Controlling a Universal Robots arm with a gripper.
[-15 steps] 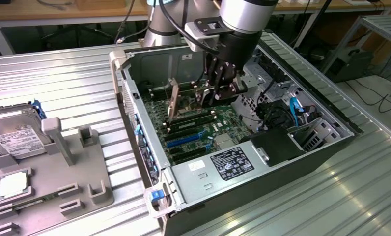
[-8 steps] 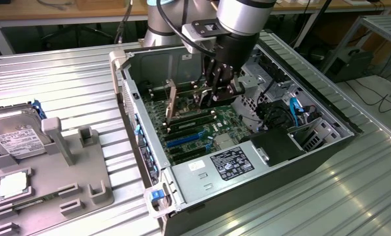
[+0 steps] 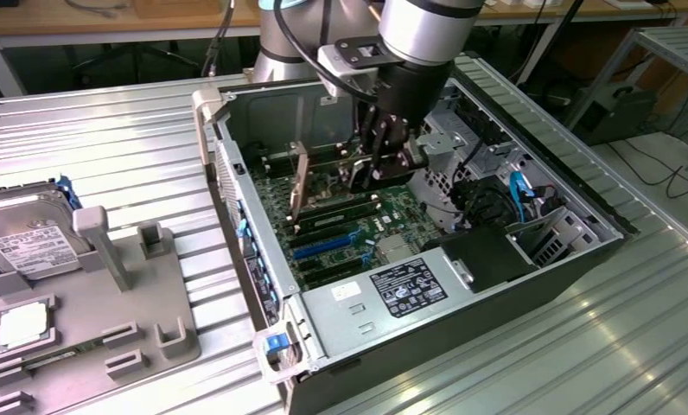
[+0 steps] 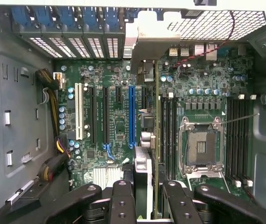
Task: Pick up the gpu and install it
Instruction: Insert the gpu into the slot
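1. My gripper (image 3: 379,173) is down inside the open case (image 3: 575,186), which lies on its side on the ribbed metal table (image 3: 113,138).
2. The jaws are clamped on the gpu (image 3: 330,177). In the wrist view I see the card (image 4: 143,163) edge-on between the two black fingers (image 4: 122,198).
3. The gpu stands upright on its long edge over the board (image 4: 118,121), with its silver bracket (image 3: 302,177) at the end toward the case's rear slot wall.
4. In the wrist view the card runs in line between the blue slot (image 4: 132,116) and the memory slots (image 4: 170,135), just beside the blue slot.
5. I cannot tell whether its lower edge is touching a slot or is just above it.
6. The empty socket (image 4: 202,147) sits beyond the memory slots, apart from the card.
7. The power supply (image 3: 396,290) fills the near end of the case.
8. On the exterior view's left, well apart from the case, a grey holder (image 3: 125,337) carries the drive (image 3: 27,233) and the chip (image 3: 23,322).
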